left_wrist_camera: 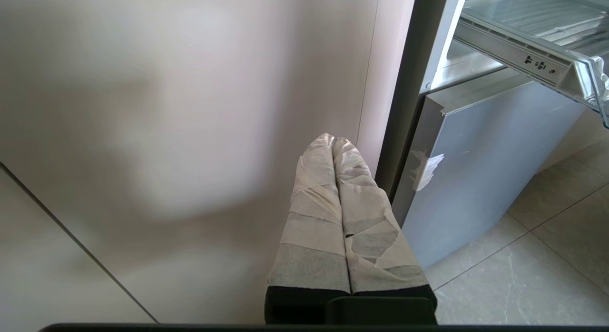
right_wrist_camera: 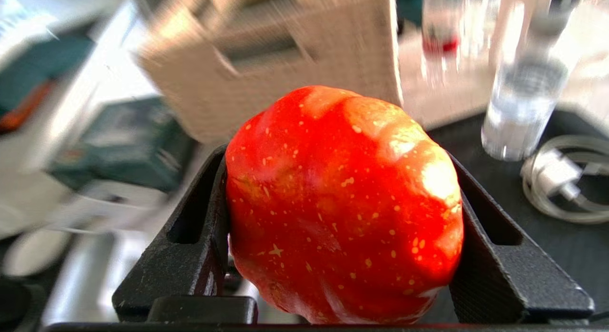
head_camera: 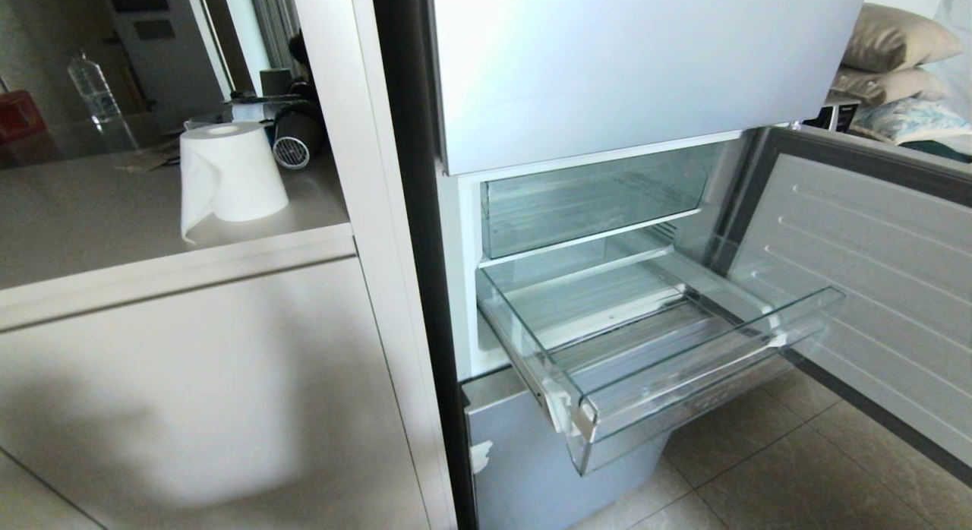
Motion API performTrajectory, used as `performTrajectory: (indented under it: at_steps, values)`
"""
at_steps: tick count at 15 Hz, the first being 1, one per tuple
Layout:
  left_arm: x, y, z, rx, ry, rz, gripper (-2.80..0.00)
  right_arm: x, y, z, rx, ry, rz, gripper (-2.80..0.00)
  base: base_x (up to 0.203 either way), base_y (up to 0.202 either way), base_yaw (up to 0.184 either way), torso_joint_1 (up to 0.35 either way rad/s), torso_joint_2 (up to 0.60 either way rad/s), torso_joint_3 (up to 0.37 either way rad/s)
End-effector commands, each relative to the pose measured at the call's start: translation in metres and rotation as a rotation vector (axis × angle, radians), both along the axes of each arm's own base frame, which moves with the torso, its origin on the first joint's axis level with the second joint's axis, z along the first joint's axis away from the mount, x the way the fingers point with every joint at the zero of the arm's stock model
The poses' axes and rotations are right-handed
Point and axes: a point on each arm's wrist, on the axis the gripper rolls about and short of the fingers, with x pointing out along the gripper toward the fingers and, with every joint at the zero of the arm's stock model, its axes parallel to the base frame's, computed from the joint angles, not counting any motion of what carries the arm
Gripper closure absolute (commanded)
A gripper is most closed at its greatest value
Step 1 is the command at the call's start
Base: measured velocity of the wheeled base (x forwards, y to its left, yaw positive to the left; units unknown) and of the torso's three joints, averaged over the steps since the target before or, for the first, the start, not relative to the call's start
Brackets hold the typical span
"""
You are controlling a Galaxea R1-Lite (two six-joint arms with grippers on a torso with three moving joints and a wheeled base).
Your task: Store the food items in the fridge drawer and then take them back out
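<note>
Countertop at far left of the head view carries 1 roll of white paper towel, standing upright, with a clear water bottle well behind it. Below the counter runs a plain pale cabinet front.

Left gripper, seen only in its own wrist view, hangs low in front of that cabinet front, just beside the fridge's lower silver-blue panel. Its 2 tape-wrapped fingers are pressed together along their length, with nothing between them.

Right of the cabinet, the fridge stands with its door swung wide. The fridge drawer is pulled out over the tiled floor; no item is visible on its ribbed clear floor. Above it, 1 other clear bin sits pushed in.

Right gripper does not appear in the head view. In its wrist view its 2 black fingers are clamped on either side of the orange-red ribbed food item, which fills the space between them. The background is blurred: a cardboard box, a clear bottle and a white cable on a dark surface.
</note>
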Motion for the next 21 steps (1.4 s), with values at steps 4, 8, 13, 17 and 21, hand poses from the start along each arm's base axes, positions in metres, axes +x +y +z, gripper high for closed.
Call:
performTrajectory:
  at_steps: [4,8,13,17,21]
  values:
    - [0.000,0.000,0.000,0.000,0.000,0.000,0.00,-0.004,-0.066,-0.091,0.183,0.050,-0.011,0.00,0.000,0.000,0.000,0.000,0.00,0.000]
    - [0.000,0.000,0.000,0.000,0.001,0.000,0.00,-0.026,-0.102,-0.141,0.227,0.119,-0.038,0.00,0.000,0.000,0.000,0.000,0.00,0.000]
    - [0.000,0.000,0.000,0.000,0.001,0.000,0.00,-0.046,-0.118,-0.176,0.265,0.160,-0.048,0.00,0.000,0.000,0.000,0.000,0.00,0.000]
    - [0.000,0.000,0.000,0.000,0.000,0.000,0.00,-0.046,-0.122,-0.199,0.258,0.190,-0.026,0.00,0.000,0.000,0.000,0.000,0.00,0.000]
    - [0.000,0.000,0.000,0.000,0.000,0.000,0.00,-0.045,-0.122,-0.208,0.269,0.201,-0.013,0.00,0.000,0.000,0.000,0.000,0.00,0.000]
